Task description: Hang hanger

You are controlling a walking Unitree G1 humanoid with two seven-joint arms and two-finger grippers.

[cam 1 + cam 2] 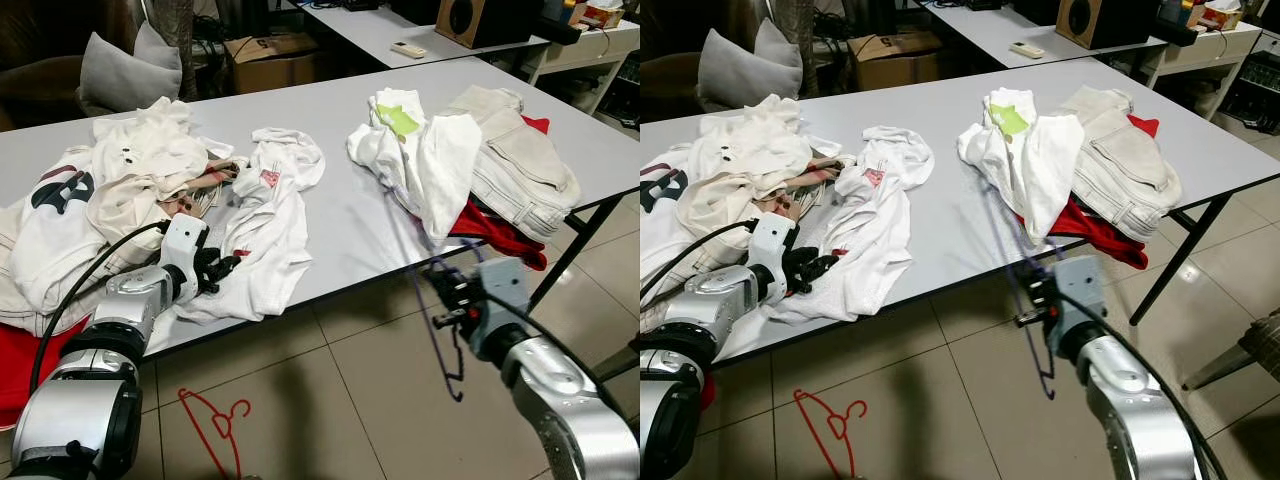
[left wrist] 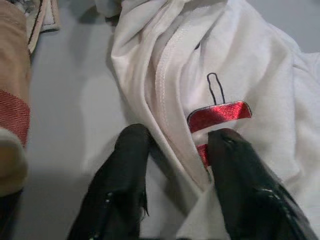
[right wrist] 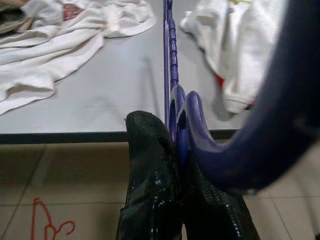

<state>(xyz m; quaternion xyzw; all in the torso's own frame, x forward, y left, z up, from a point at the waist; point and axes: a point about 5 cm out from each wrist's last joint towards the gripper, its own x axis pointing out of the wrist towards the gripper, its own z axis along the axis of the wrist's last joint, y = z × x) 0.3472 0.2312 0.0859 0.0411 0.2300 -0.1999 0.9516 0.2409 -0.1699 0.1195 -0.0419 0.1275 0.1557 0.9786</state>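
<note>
The right gripper (image 3: 172,165) pinches a purple hanger (image 1: 432,300) tight. The left gripper (image 2: 177,170), fingers apart, reaches a white shirt (image 1: 265,235) on the table (image 1: 340,215). No hanging yet.

Bare table (image 1: 340,215) strip between white shirt (image 1: 262,225) and clothes heap (image 1: 470,160) looks passable; red hanger (image 1: 215,420) litters floor.

even indoor light, soft shadows under the table (image 1: 330,225), close purple hanger (image 3: 260,125) blurred

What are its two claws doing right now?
Left gripper: fingers open, around a fold of the white shirt on the table.
Right gripper: shut on the purple hanger.
</note>
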